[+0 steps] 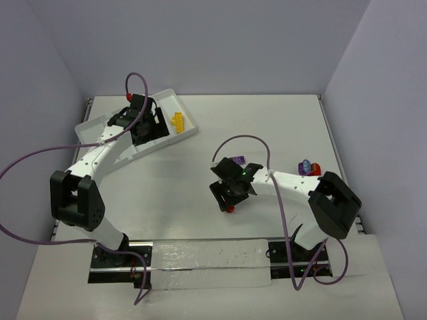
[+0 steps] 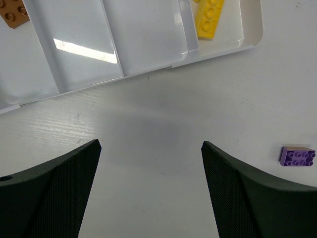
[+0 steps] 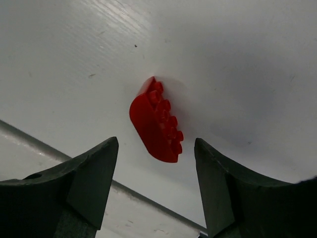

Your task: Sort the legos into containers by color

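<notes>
The white tray [image 1: 187,131] sits at the far left, its compartments [image 2: 79,44] holding a yellow lego [image 1: 178,121] [image 2: 210,20] and an orange-brown lego [image 2: 14,12]. My left gripper [image 1: 148,127] [image 2: 150,144] hangs open by the tray's rim with only bare table between its fingers. A red lego [image 3: 156,121] [image 1: 229,209] lies on its side on the table. My right gripper [image 1: 230,199] [image 3: 156,140] is open around the lego's near end, not touching it. A purple lego [image 1: 236,162] [image 2: 297,156] lies just behind the right wrist.
A purple lego [image 1: 305,166] and a red lego [image 1: 315,169] lie together at the right, beside the right arm. The table's near edge [image 3: 49,148] runs close below the right gripper. Purple cables loop over both arms.
</notes>
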Tool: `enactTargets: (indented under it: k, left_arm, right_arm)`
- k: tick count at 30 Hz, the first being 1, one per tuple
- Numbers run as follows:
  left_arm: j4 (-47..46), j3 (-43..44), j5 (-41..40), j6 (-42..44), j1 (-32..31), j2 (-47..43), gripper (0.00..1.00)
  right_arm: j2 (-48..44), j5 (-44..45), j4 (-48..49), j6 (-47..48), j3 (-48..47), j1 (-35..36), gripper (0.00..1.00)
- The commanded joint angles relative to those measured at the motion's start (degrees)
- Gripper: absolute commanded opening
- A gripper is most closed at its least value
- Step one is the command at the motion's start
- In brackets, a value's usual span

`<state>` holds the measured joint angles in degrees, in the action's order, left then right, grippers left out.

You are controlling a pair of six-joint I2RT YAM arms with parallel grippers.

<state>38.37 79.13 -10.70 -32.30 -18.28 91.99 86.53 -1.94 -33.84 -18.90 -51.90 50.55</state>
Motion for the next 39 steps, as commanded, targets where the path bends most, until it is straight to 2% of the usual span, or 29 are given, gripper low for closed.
enactTargets:
  k: [1,3,6,9,13,20,23,28,29,31,33,35,36,39]
  left_arm:
    - [-0.46,1.19,-0.55,0.98,0.09,-2.44,0.91]
    - [-0.63,0.94,-0.6,1.06,0.09,-2.84,0.91]
    - [-0.29,1.09,-1.47,1.5,0.09,-3.18,0.91]
    - [0.23,1.5,-3.16,1.7,0.16,-3.45,0.91]
    - [1.5,1.63,-6.73,1.72,0.18,-3.48,0.91]
    - [4.96,0.91,-11.45,-0.22,0.82,-5.09,0.91]
    - [5.57,-0.49,-11.36,-0.7,1.8,-6.34,0.91]
    - [6.88,-1.51,-12.31,-1.18,2.2,-8.09,0.91]
    - [6.96,-1.59,-12.4,-1.32,2.27,-8.42,0.91]
    - [7.3,-1.75,-12.37,-1.54,2.37,-9.12,0.91]
    - [7.74,-1.82,-12.18,-2.09,2.35,-9.2,0.91]
    - [8.0,-1.73,-11.48,-2.32,2.37,-9.09,0.91]
    - [8.1,-1.77,-10.56,-2.54,2.38,-9.03,0.91]
    - [7.71,-2.08,-7.14,-3.44,2.38,-8.95,0.91]
  right_arm:
    - [2.14,4.42,3.03,-1.81,-1.07,0.88,0.62]
    - [3.03,4.91,3.21,-1.8,-1.7,1.1,0.52]
    - [2.9,5.83,2.59,-1.47,-3.17,1.79,0.27]
    - [1.47,7.03,2.28,-1.2,-5.43,1.99,0.1]
    - [4.27,5.45,3.05,0.41,-12.48,1.5,0.06]
    - [17.72,5.63,2.24,-0.26,-27.63,0.95,0.06]
    - [25.35,5.76,-0.06,-0.26,-37.64,0.58,0.11]
    - [31.01,6.81,0.61,-0.51,-42.14,0.43,0.12]
    - [31.7,7.0,0.61,-0.46,-43.1,0.49,0.15]
    - [32.95,7.02,0.34,0.02,-44.61,0.51,0.26]
    - [33.68,6.78,-0.03,0.99,-45.83,0.48,0.5]
    - [33.89,6.69,-0.83,1.54,-47.01,0.34,0.6]
    - [33.65,6.6,-1.38,1.9,-47.76,0.3,0.7]
    - [31.67,5.77,-2.65,1.99,-48.66,-0.54,0.76]
